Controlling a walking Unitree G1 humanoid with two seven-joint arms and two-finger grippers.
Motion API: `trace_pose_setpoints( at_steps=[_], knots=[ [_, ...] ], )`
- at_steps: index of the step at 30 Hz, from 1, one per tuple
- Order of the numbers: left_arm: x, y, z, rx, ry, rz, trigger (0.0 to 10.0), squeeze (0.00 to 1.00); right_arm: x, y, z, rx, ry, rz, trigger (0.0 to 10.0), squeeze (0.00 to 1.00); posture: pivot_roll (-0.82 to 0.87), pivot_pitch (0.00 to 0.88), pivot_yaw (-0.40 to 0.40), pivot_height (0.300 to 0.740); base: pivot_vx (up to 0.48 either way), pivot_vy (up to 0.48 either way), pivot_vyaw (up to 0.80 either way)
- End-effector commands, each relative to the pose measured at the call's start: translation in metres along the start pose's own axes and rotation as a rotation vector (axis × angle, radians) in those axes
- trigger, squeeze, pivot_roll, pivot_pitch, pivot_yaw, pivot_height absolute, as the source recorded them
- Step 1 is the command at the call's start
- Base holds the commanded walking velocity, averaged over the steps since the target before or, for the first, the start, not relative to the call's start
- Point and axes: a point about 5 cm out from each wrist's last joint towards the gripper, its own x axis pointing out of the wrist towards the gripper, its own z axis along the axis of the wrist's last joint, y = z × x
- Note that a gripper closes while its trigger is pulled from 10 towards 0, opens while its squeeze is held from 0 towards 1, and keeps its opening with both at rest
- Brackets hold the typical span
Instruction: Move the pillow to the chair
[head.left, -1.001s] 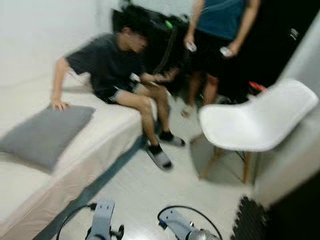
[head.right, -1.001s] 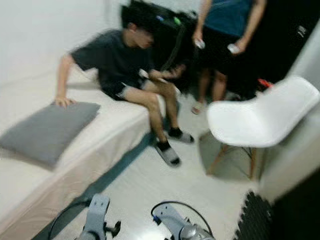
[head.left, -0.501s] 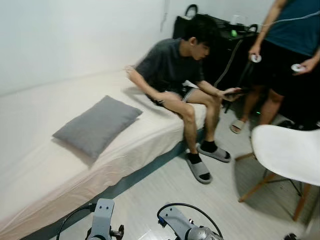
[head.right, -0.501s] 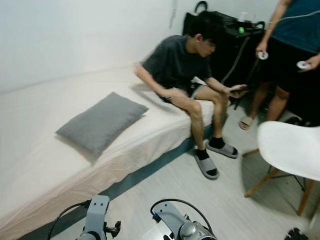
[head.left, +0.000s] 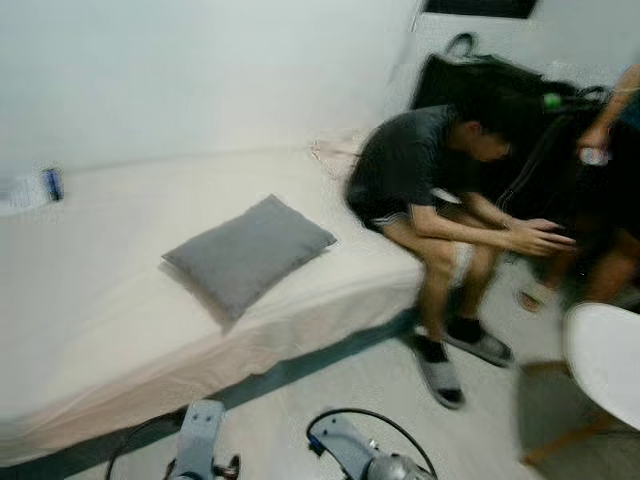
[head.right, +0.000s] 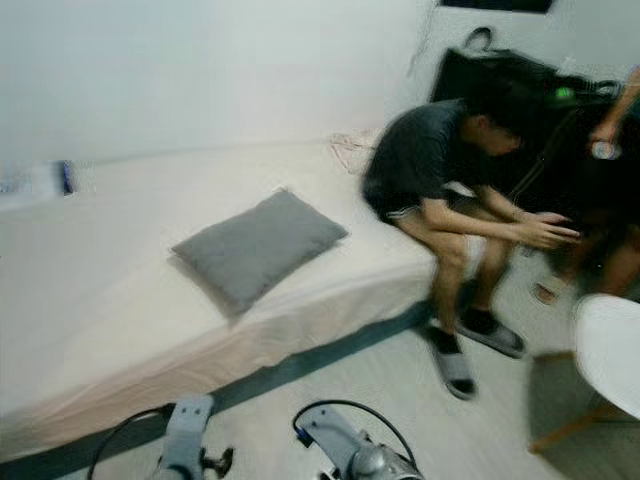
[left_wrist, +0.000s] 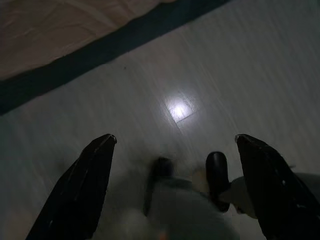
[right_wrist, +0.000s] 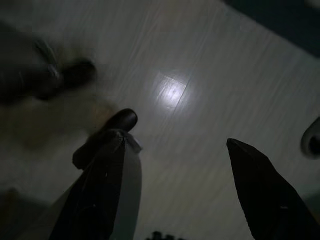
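Note:
A grey pillow (head.left: 248, 251) lies flat on the cream bed (head.left: 90, 300), near its front edge. Part of the white chair (head.left: 608, 360) shows at the far right, on wooden legs. Both arms hang low at the bottom of the head views, left arm (head.left: 199, 448) and right arm (head.left: 355, 460). In the left wrist view my left gripper (left_wrist: 175, 140) is open over bare floor, holding nothing. In the right wrist view my right gripper (right_wrist: 175, 142) is also open over the floor.
A person (head.left: 440, 190) in a dark shirt sits on the bed's right end, bent forward, feet on the floor. A second person (head.left: 610, 200) stands at the far right by a black cabinet (head.left: 470, 80). A small bottle (head.left: 50, 184) lies at the bed's far left.
The camera has swung left: pillow and bed now sit nearer the middle and the chair has slid to the right edge. The seated person has bent forward. Both arms still hang.

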Motion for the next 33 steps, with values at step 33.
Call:
trace_pose_setpoints(
  at_steps=[33],
  knots=[
    [-0.0013, -0.0002, -0.0062, -0.043, 0.023, 0.020, 10.0, 0.00, -0.0005, -0.0041, -0.0037, -0.009, 0.030, -0.056, 10.0, 0.00, 0.10, 0.031, -0.150, 0.740, 0.000, -0.126, 0.24]
  ],
)
